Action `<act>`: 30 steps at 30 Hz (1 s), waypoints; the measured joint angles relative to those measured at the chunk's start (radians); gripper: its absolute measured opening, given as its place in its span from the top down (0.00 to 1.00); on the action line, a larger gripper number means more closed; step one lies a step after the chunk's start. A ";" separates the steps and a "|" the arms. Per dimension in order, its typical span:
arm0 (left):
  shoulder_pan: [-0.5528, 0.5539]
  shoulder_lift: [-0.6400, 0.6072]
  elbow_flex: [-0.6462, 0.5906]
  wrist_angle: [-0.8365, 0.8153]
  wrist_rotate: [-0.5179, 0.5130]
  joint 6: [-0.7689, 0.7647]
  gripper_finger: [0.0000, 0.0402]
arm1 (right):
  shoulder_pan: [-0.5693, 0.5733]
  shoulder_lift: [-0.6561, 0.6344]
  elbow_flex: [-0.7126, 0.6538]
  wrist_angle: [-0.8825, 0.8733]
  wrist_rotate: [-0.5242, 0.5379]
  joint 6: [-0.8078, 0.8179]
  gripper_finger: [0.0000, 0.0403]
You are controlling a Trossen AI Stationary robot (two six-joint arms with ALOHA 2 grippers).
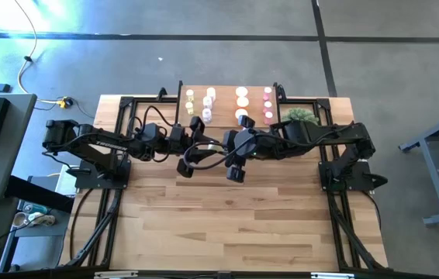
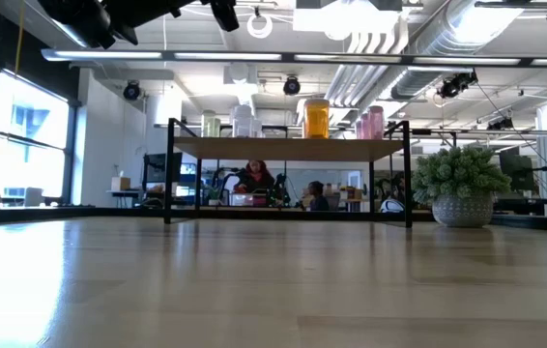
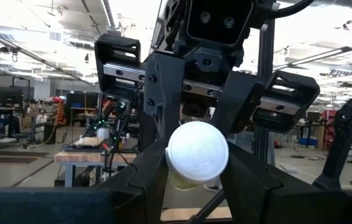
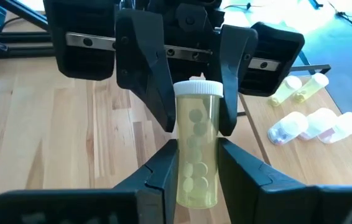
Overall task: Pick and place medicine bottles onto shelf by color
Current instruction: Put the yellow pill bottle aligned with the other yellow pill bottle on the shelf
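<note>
Both sets of jaws clamp one yellow-green medicine bottle (image 4: 196,149) between them above the tabletop (image 1: 235,217): the right gripper (image 4: 194,165) grips its lower body, while the left gripper (image 3: 191,168) grips near its white cap (image 3: 198,151). Behind them, the shelf (image 1: 227,91) carries other medicine bottles (image 1: 241,94), beside a potted plant (image 2: 462,188).

The yellow-green bottle (image 4: 196,152) is translucent glossy plastic w/ a white matt ribbed cap (image 3: 198,152), the fingers (image 4: 140,59) look matt black plastic, the table (image 4: 51,130) is smooth light wood planks, and the shelf (image 2: 288,148) has wood top w/ black metal legs.
</note>
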State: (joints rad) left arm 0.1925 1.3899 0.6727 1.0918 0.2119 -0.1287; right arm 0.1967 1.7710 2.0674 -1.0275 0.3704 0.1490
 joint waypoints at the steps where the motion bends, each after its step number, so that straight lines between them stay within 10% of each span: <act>1: 0.000 0.000 0.000 -0.001 0.000 0.000 0.68 | 0.000 0.000 0.000 0.001 -0.001 0.000 0.78; 30: 0.001 -0.002 0.000 0.000 -0.007 0.001 0.77 | -0.006 0.008 0.000 0.038 0.032 0.052 0.76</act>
State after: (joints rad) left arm 0.1936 1.3880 0.6731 1.0916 0.2050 -0.1280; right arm 0.1905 1.7786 2.0674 -0.9894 0.4026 0.2008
